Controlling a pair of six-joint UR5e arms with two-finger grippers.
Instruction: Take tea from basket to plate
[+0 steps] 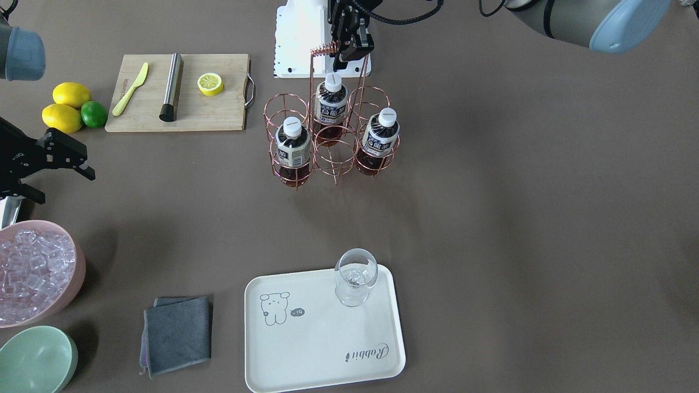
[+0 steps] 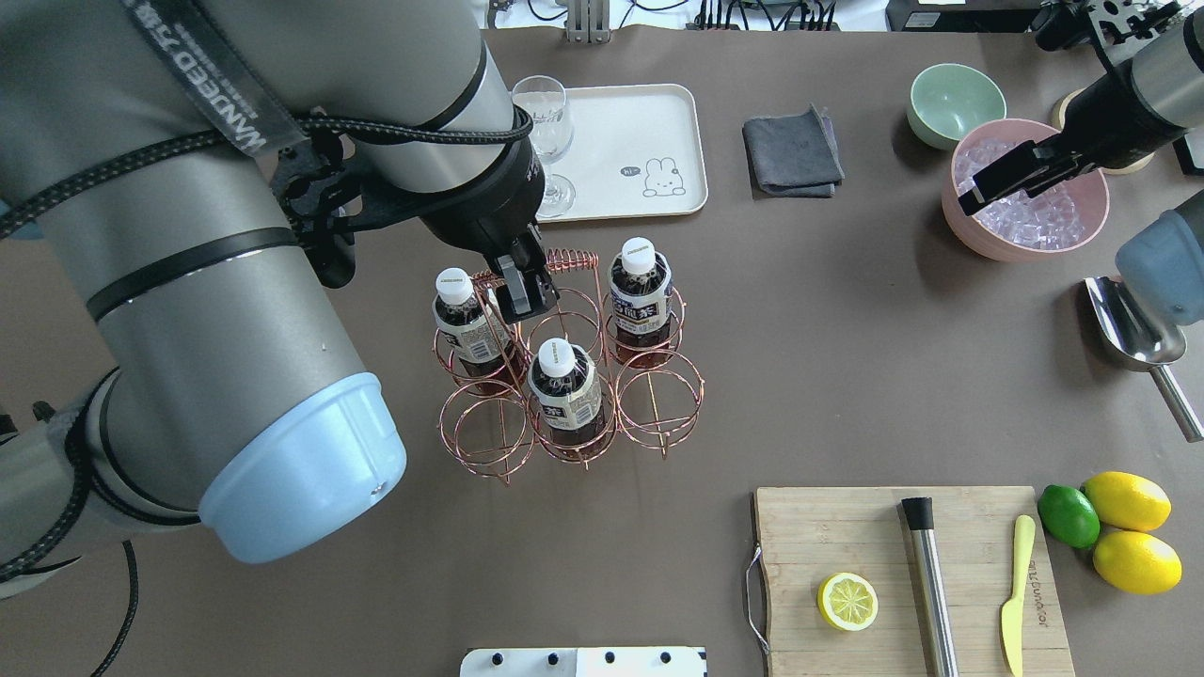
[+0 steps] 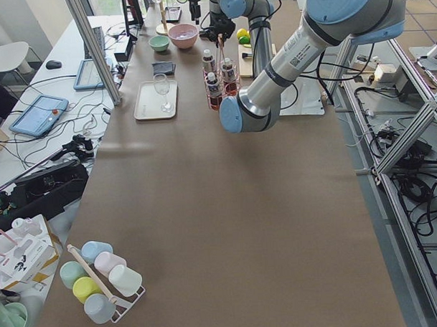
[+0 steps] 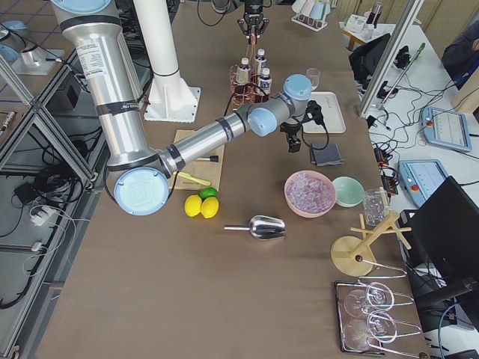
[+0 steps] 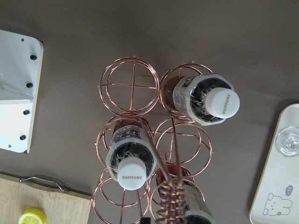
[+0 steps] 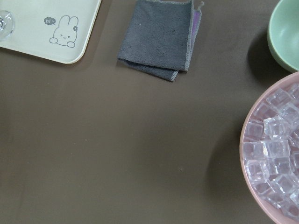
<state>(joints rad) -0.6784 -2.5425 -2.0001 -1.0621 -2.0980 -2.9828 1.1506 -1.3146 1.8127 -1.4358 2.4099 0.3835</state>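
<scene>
The copper wire basket [image 1: 333, 159] hangs from my left gripper just over the table and holds three tea bottles [image 1: 293, 144] [image 1: 331, 101] [image 1: 381, 136], each upright in its own ring. My left gripper [image 1: 349, 57] hangs above the basket at the coiled top of its handle [image 2: 557, 259]. It is closed on the handle. The left wrist view looks straight down on the bottle caps [image 5: 223, 101]. The cream plate [image 1: 317, 338] lies apart from the basket and bears a wine glass [image 1: 355, 275] at one corner. My right gripper [image 1: 60, 180] is open and empty near the pink bowl.
A pink bowl of ice cubes [image 2: 1030, 202], a pale green bowl [image 2: 950, 99] and a folded grey cloth [image 2: 792, 150] lie on my right. A metal scoop [image 2: 1133, 334], a cutting board [image 2: 903, 574] with a lemon half, muddler and knife, and three citrus fruits [image 2: 1124, 527] are nearer.
</scene>
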